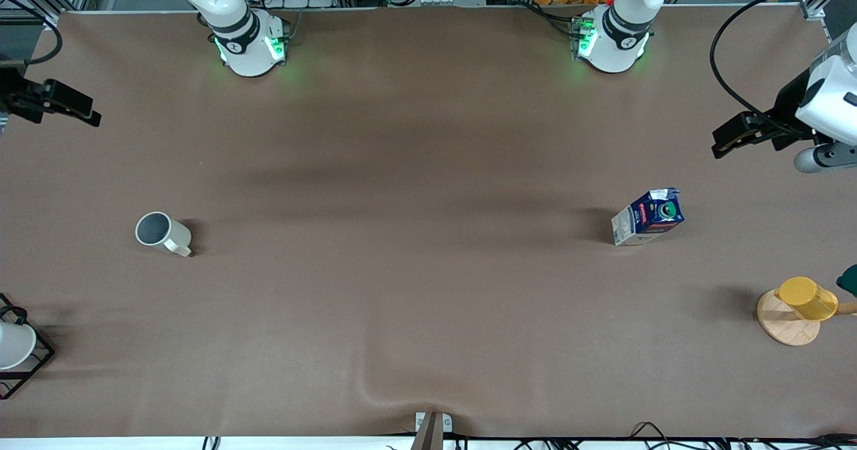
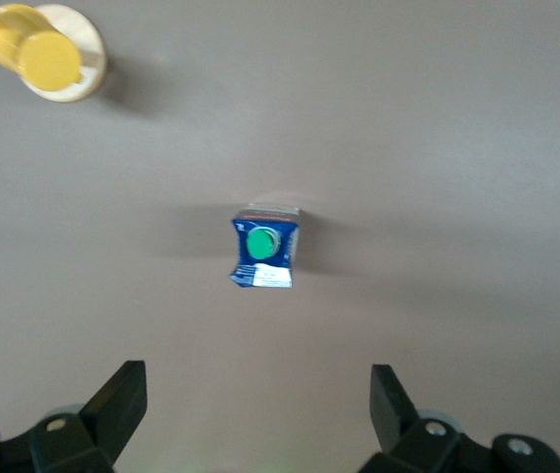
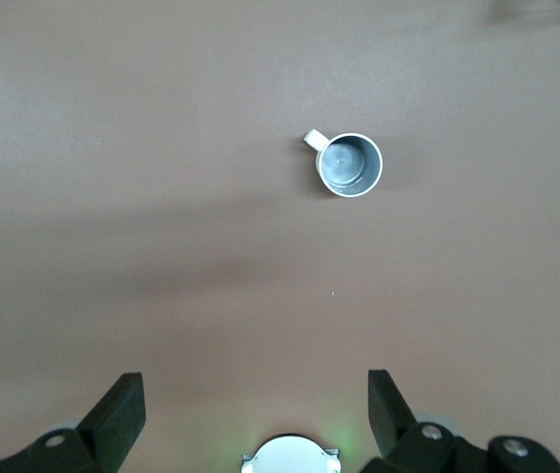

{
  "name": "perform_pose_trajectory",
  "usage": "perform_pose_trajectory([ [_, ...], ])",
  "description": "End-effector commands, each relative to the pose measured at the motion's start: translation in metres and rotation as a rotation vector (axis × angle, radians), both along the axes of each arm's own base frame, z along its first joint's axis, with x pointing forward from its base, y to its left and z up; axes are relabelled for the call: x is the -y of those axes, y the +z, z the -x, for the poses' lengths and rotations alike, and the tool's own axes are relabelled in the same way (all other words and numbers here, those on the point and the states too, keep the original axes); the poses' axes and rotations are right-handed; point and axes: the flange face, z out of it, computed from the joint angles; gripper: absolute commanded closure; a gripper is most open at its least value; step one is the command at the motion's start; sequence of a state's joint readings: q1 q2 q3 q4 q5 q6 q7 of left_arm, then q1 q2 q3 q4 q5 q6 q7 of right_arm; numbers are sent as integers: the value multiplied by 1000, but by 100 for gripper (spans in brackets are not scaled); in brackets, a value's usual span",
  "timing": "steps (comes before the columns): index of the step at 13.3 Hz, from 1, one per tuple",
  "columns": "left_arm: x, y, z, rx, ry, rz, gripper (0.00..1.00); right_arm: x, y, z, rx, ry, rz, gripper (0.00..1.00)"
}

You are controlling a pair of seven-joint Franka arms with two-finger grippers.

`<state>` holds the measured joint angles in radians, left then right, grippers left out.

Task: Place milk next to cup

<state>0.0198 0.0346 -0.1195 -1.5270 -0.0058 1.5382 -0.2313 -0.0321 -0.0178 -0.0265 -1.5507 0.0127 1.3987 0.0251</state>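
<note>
While both arms wait raised at the two ends of the brown desk (image 1: 428,135), nothing is held. Starting at the right arm's end, a white cup in a black wire rack (image 1: 17,349) sits at the desk's edge, close to the front camera. The right tool (image 3: 255,414) hangs over that end, its two black fingers (image 3: 117,414) set wide apart with only bare desk between them. Below it stands the cup (image 1: 163,232), an off-white mug with a grey inside, upright, its handle turned toward the front camera and toward the left arm's end.

Well apart from the mug, toward the left arm's end, the milk (image 1: 648,217) stands upright on the desk, a small dark blue carton with white sides and a green round cap on its sloped top. A wide stretch of desk lies between it and the mug. The left tool (image 2: 258,414) hangs over the left arm's end, fingers (image 2: 112,414) spread wide, clamped on nothing, and the carton shows on the desk below. Nearer to the front camera than the carton, a yellow cup (image 1: 807,298) hangs on a wooden stand with a round base by the desk's edge.
</note>
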Motion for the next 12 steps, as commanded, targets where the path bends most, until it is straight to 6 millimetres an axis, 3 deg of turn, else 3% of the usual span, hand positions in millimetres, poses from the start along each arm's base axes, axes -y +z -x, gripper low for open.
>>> perform_pose_trajectory([
  [1,-3,-3,-4,-4,-15,40,0,23,-46,-24,-64,-7,11,0],
  [3,-1,-10,-6,-17,-30,36,0,37,-85,-43,-76,23,14,0],
  [6,-4,-15,-8,-24,-27,29,0,96,-150,-65,-82,70,-3,0],
  [8,-9,-26,-12,-39,-21,27,0,121,-187,-74,-87,116,-31,0],
  [10,-19,-44,-17,-38,-2,28,0,124,-212,-80,-106,120,-37,0],
  [12,-20,-73,-22,-21,-1,31,0,113,-233,-92,-93,181,-31,0],
])
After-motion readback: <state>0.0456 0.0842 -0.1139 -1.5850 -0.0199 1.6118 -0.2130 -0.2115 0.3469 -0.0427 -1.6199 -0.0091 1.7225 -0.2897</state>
